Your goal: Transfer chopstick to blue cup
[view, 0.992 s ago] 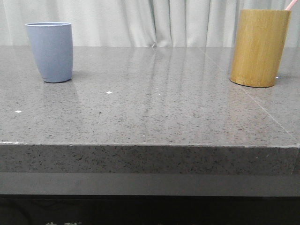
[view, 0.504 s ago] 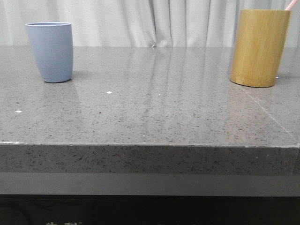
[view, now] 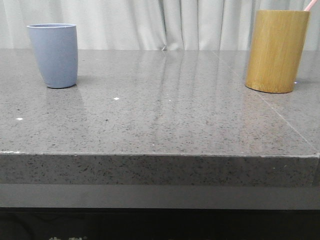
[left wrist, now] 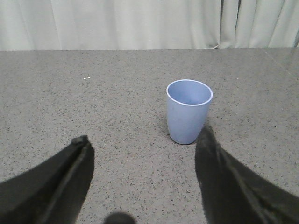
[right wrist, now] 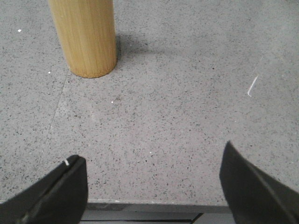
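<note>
The blue cup [view: 53,55] stands upright at the table's far left; in the left wrist view the blue cup [left wrist: 188,111] is empty. My left gripper [left wrist: 142,140] is open, hanging short of the cup, which stands just beyond one fingertip. A pink chopstick [view: 310,5] tip pokes out of the tall bamboo holder [view: 276,50] at the far right. My right gripper [right wrist: 152,156] is open over the table's front edge, with the bamboo holder [right wrist: 86,35] well ahead of it and off to one side. Nothing lies between either pair of fingers.
The grey speckled stone table [view: 165,115] stretches between cup and holder. Its front edge [view: 160,156] runs across the view. A pale curtain [view: 160,22] hangs behind the table. A small white scratch [right wrist: 252,85] marks the surface near the right gripper.
</note>
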{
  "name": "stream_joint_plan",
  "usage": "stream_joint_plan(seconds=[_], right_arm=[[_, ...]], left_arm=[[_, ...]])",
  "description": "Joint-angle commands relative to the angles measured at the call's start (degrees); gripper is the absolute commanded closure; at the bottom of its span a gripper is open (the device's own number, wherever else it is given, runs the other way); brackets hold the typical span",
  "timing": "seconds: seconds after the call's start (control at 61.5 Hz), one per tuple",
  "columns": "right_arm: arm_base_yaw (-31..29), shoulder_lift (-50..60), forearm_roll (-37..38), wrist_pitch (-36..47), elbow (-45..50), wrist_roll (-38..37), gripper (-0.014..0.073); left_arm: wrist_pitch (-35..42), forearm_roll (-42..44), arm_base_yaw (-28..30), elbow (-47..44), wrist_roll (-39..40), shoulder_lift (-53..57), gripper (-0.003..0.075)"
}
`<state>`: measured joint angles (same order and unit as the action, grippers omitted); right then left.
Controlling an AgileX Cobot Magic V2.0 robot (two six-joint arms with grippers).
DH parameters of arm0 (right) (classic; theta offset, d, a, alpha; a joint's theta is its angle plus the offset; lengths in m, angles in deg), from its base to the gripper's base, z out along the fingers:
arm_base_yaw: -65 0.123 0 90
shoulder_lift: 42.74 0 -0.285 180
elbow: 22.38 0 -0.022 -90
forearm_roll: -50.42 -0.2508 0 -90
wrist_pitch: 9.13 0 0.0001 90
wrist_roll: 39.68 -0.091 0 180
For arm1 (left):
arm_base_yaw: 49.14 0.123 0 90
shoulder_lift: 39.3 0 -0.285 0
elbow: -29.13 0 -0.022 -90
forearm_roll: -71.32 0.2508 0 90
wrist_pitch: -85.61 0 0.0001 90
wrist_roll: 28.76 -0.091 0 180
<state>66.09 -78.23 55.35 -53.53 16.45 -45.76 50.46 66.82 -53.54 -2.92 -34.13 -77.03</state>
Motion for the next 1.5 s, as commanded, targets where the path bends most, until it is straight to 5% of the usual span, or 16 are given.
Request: stream_joint_plan(seconds=[0.0,0.374,0.992,1.318,1.48], right_arm=[[-0.4,-0.7,0.5,3.8,-1.7,-0.1,-0.0007],[-0.4,-0.7,0.5,3.9,-1.7,-0.1,-0.0007],[-0.4,-0.7,0.4,4.3,-1.7,-0.1,-0.0007],[-0.4,-0.7,0.4,4.4,-1.7,-0.1,-0.0007],[-0.4,-0.7,0.4,4.4,-1.7,-0.1,-0.0007]], left_arm=[[4.7,-0.6,0.0,2.4,-0.7,-1.0,0.0237],[1.8,-0.2,-6.5,11.9,-2.2,-16.4,0.0237],[-14.4,1.4,-6.5,45.6,-2.2,-56.6,0.0237],[-19.8,2.9,-6.5,58.4,-2.2,-69.4,0.0241],[-21.9,2.9,-6.5,61.3,-1.6,-73.3,0.0302]])
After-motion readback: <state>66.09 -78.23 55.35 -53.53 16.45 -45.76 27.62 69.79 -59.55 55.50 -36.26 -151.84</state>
